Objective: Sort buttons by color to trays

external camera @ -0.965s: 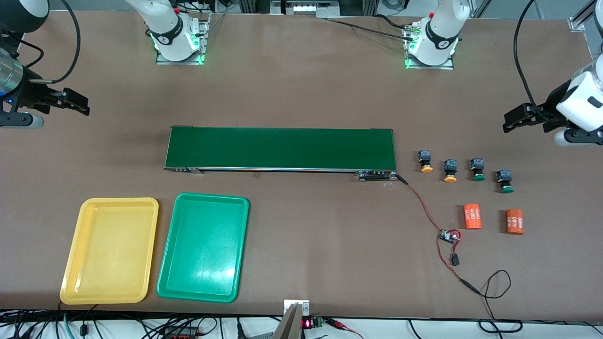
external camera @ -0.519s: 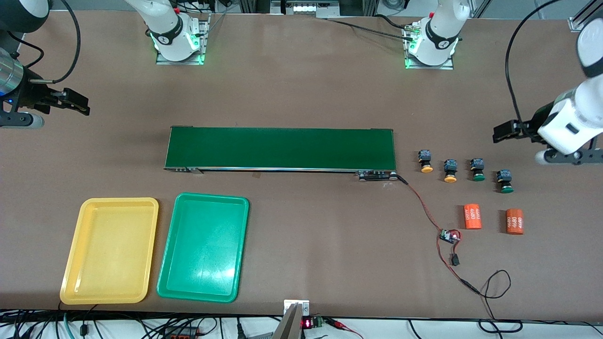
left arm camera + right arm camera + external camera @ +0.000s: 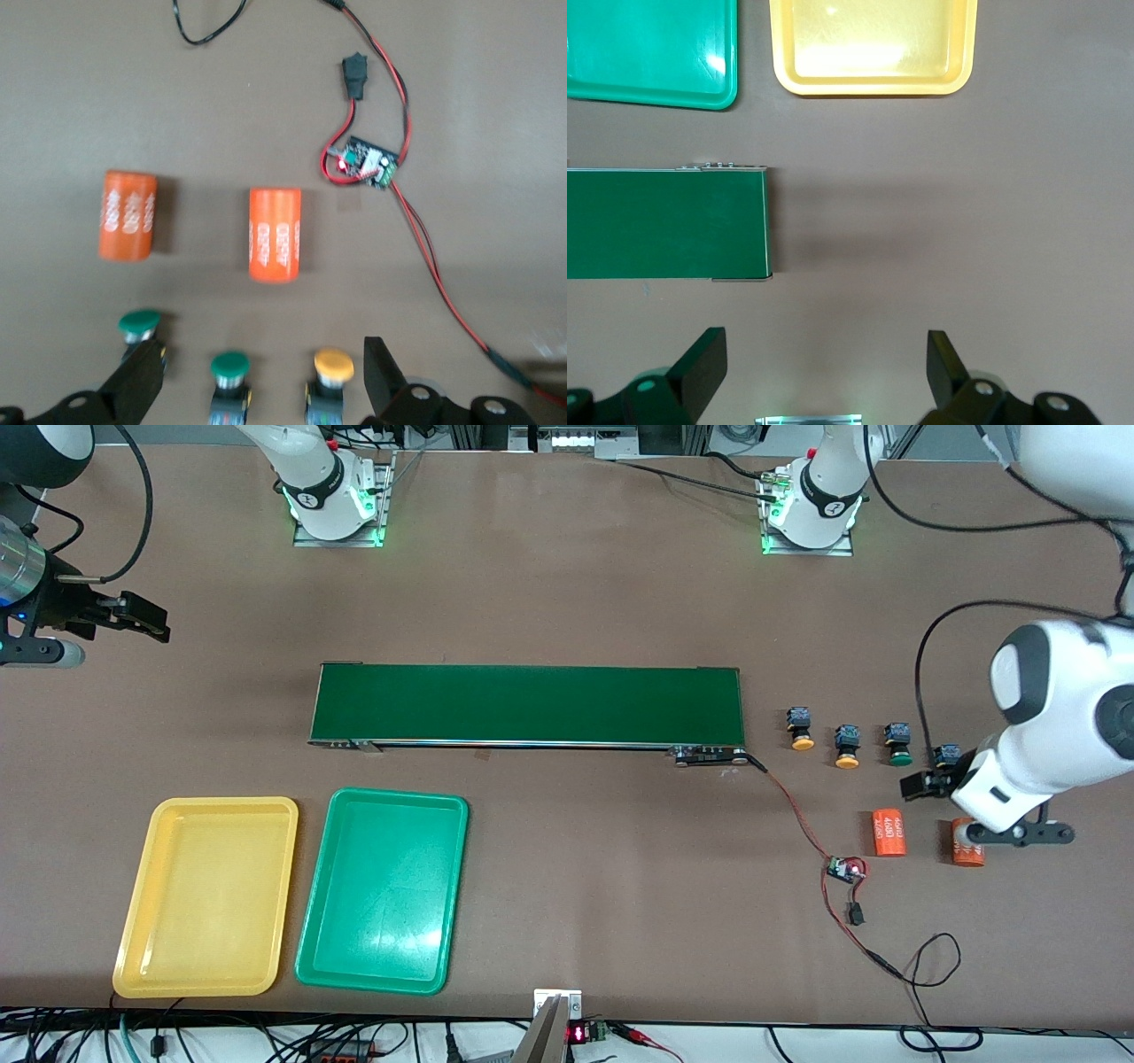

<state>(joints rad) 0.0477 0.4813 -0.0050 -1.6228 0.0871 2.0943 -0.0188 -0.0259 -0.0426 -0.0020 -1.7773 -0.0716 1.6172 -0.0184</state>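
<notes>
Four buttons stand in a row past the conveyor's end, toward the left arm's end: two yellow buttons (image 3: 802, 729) (image 3: 847, 747) and two green buttons (image 3: 899, 745) (image 3: 946, 756). My left gripper (image 3: 918, 786) hovers open over this row, partly hiding the outermost green button. In the left wrist view my left gripper (image 3: 261, 381) spans a green button (image 3: 229, 368) and a yellow button (image 3: 333, 366); another green button (image 3: 140, 325) sits by one finger. The yellow tray (image 3: 208, 896) and green tray (image 3: 383, 890) are empty. My right gripper (image 3: 133, 620) (image 3: 824, 372) waits open, empty.
A long dark-green conveyor belt (image 3: 527, 704) lies mid-table. Two orange "4680" cylinders (image 3: 889, 833) (image 3: 967, 855) lie nearer the front camera than the buttons. A small circuit board (image 3: 843, 869) with red-black wires runs from the conveyor's end.
My left arm has swung from the table's edge toward the front camera and now hangs over the green button at the row's end. The right arm has not moved.
</notes>
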